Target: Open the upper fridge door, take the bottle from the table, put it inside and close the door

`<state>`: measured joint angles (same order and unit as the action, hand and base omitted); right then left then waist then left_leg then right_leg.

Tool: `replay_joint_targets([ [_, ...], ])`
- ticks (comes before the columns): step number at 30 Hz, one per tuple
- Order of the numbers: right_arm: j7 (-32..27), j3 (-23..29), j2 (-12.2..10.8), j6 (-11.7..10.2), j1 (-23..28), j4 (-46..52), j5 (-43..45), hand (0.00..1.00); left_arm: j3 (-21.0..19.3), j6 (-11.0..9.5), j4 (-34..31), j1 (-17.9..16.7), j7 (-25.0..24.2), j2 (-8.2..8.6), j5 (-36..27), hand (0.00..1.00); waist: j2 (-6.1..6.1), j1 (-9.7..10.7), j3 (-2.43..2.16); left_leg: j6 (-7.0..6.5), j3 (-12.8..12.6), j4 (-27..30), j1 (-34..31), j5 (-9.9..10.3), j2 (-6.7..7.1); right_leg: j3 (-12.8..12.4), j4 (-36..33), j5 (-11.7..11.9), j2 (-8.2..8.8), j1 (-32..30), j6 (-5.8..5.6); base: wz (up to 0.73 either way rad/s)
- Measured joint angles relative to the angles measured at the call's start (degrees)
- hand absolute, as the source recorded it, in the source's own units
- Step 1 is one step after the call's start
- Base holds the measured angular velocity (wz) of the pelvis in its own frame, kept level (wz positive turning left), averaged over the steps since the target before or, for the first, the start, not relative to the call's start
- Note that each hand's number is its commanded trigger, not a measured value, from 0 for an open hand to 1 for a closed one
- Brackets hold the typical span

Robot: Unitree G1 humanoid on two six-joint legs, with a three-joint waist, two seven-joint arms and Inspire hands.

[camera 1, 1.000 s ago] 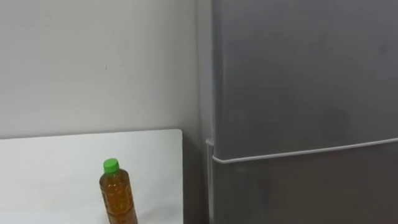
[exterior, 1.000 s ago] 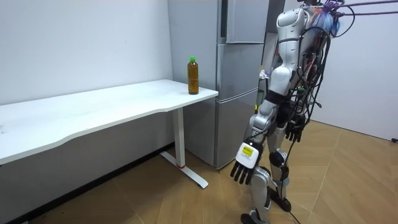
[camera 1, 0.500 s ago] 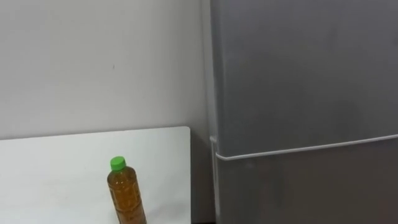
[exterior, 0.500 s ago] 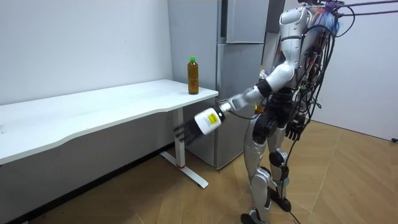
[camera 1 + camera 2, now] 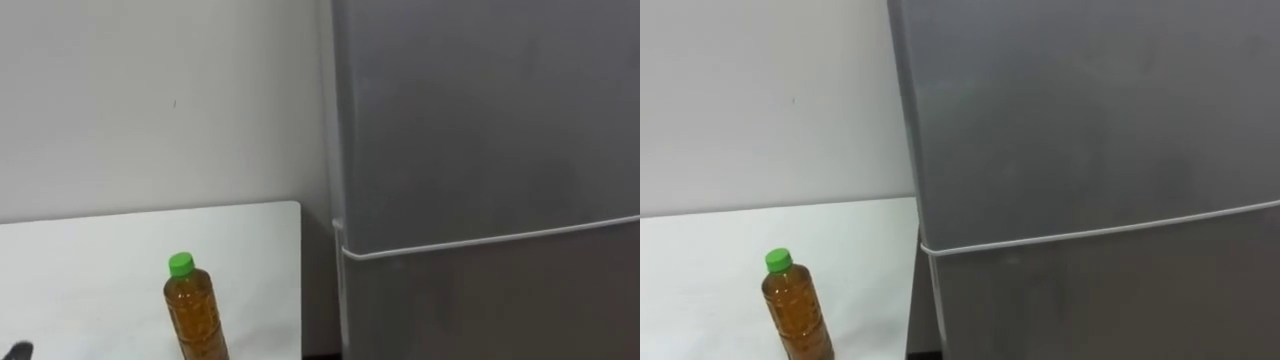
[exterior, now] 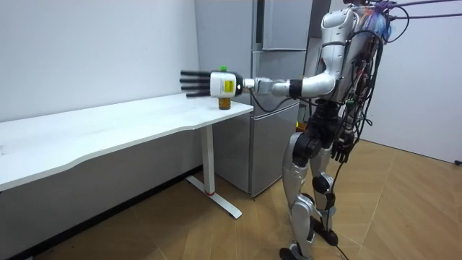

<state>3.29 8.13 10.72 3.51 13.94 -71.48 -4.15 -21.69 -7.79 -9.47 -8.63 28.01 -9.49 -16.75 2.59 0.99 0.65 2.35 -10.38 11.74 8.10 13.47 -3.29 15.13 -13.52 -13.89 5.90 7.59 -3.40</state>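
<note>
While the green-capped bottle stands upright near the white worktop's end, just beside the closed grey fridge, the left hand is held out level at bottle height — fingers straight, holding nothing. The right hand hangs by the robot's hip.

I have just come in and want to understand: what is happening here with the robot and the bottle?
The robot stands before the fridge, beside the white table. Its left hand is stretched out level above the table's end, open and holding nothing. The bottle stands upright and untouched near the table's edge. Both fridge doors are shut. The right hand hangs at its side.
</note>
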Motion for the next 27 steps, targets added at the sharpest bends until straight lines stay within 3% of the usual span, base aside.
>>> replay_joint_targets([
  [4, 0.63, -0.15, -0.03, 0.07, -0.16, 0.00, 0.29, 0.00, 0.78, -0.05, -3.96, 4.61, -1.08, -0.15, 0.09, 0.00, 0.00, 0.76, 0.18, 0.00, -0.02, 0.06, -0.55, 0.00, 0.02, -0.01, 0.16, 0.00, 0.00, -0.01, 0.00, 0.02],
  [8, 0.76, -0.70, -0.21, 0.30, -0.55, -0.13, 0.23, 0.00, 5.76, 0.18, -7.45, 7.11, -3.37, -0.23, 0.08, 0.00, 0.04, 2.30, 0.19, 0.00, 0.00, 0.08, -0.64, 0.00, 0.07, 0.48, 0.92, 0.21, -0.08, 0.34, -0.09, 0.05],
  [15, 1.80, -0.72, -0.89, 0.33, -1.88, -0.14, 2.04, 0.00, 14.77, 0.71, -7.82, 15.57, -10.06, -0.26, 0.21, 0.00, -0.21, 5.20, 0.29, 0.00, -0.06, -0.03, -0.61, -0.02, 0.08, 0.00, 0.80, 0.21, -0.09, -0.20, -0.08, -0.02],
  [21, 1.70, -2.48, -0.90, 0.31, -2.71, -0.21, 1.20, 0.00, 21.35, 2.49, -7.96, 19.06, -17.36, -0.25, 0.17, 0.00, -0.48, 6.56, 0.33, -0.01, -0.47, -0.13, -0.63, -0.02, 0.03, -1.31, 0.79, 0.35, -0.23, -0.44, 0.02, -0.11],
  [27, 0.99, -4.73, -1.02, 0.39, -4.08, -1.88, -0.26, 0.00, 23.29, 3.73, -7.92, 22.04, -20.09, -0.53, -0.08, 0.00, -0.82, 7.02, 0.48, -0.01, -0.43, -0.43, -0.64, -0.02, 0.06, -2.46, 1.15, 0.67, -0.42, -0.36, -0.22, 0.02],
])
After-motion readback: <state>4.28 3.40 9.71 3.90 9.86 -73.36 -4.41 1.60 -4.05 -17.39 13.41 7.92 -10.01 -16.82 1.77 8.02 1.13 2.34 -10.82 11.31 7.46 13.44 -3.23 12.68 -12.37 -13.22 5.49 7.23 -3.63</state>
